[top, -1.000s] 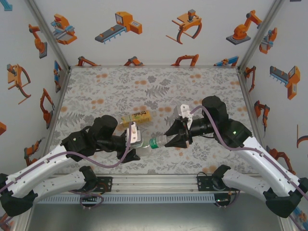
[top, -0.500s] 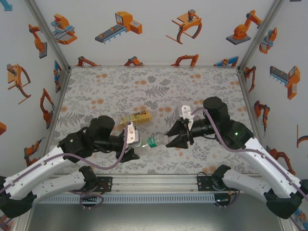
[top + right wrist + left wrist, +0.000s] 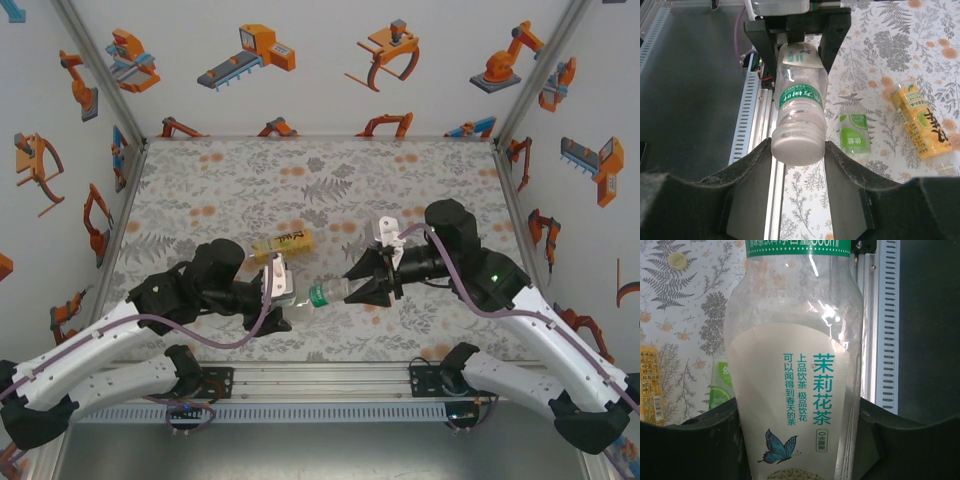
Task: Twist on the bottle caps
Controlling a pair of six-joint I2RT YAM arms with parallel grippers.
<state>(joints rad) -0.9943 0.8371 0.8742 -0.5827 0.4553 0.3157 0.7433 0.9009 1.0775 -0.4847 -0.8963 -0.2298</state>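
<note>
Legibly, 茉莉花茶 on clear bottle [image 3: 795, 390]

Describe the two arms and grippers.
The left arm and right arm have white lower links, black upper joints and a purple cable each. The right one has a green light. The left gripper and right gripper are black, with wedge-shaped fingers.

a tall clear bottle [image 3: 318, 296] with a white butterfly label and a green band is held tilted in the air over the near edge of the table [image 3: 200, 180], a pale cap [image 3: 797, 145] on its neck. on the table lie a yellow-labelled amber bottle [image 3: 283, 243] and, beside it, a small clear bottle [image 3: 854, 131] with a lime-green label.
</note>
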